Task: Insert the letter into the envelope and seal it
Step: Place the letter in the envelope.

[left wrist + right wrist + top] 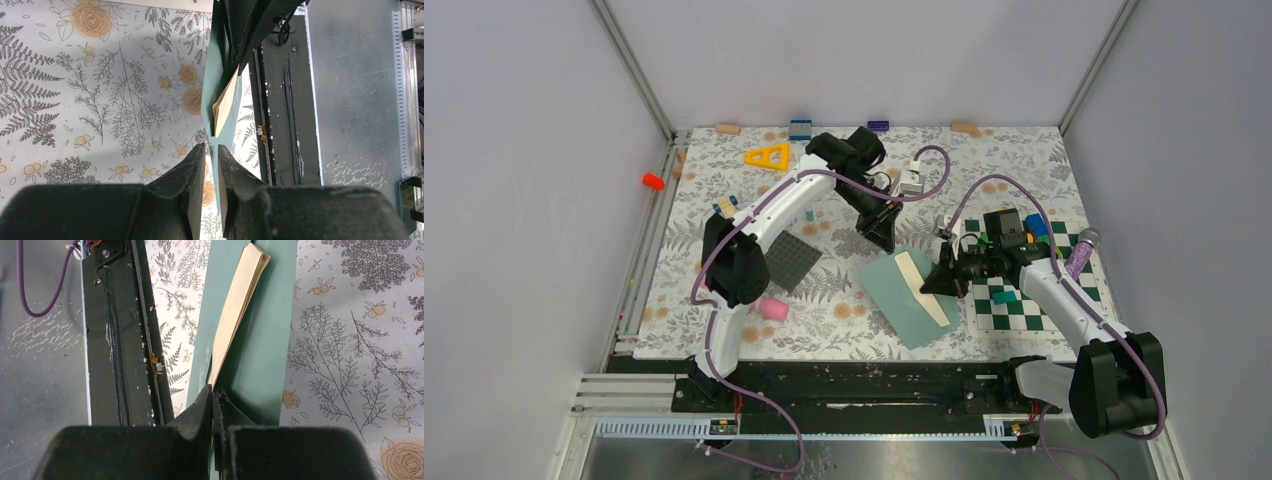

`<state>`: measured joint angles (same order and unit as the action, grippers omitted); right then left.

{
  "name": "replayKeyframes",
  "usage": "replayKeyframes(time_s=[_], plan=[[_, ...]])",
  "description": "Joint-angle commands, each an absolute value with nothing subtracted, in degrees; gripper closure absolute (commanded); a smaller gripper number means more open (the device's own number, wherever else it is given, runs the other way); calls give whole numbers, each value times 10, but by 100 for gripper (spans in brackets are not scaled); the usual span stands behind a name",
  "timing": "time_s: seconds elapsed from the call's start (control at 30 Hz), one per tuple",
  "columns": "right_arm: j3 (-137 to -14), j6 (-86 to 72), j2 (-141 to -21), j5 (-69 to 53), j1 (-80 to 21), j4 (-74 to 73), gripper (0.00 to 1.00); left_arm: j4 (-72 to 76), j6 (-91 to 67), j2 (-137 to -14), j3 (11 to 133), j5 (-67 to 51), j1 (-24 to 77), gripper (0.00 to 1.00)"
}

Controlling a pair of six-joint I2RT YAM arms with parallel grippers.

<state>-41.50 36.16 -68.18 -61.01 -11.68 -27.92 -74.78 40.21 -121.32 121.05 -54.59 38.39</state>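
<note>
We logged, on the floral cloth (824, 310): a dark grey mat (791, 262) at left, with a pink cylinder (771, 309) just beside its near corner. A yellow triangle (768, 157) lay far left. A green-and-white checkerboard (1024, 318) at right bore a teal block (1003, 297). An orange peg (653, 181) sat beyond the left edge.

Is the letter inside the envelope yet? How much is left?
Not yet. So far the letter lies along the envelope, most of it showing. The right gripper pinches the letter's end, and the left gripper straddles the envelope's edge. Left to do: slide the letter fully in, then seal it.
</note>
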Motion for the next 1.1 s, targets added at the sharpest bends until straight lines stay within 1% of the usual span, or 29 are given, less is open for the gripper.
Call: replayKeyframes(time_s=[0.0,0.07,0.23,0.27,0.33,0.5,1.07], plan=[[-433,374,-671,-626,-124,-285,100,-739,410,-1216,1230,-548,391,83],[-433,374,-670,-625,-125,-285,100,-742,413,-1216,1231,-548,393,79],[-432,374,-668,-625,-126,-285,100,-744,415,-1219,1230,-545,395,76],[-432,374,-667,-625,-126,-285,100,-744,414,-1220,1230,-545,395,77],[-432,374,-667,-625,-127,-285,100,-744,415,-1220,1231,-546,395,82],[-432,375,-667,-623,-127,-285,100,-744,415,-1220,1231,-546,396,99],[-446,406,-697,-592,-148,-313,100,-744,404,-1212,1241,-560,396,100]])
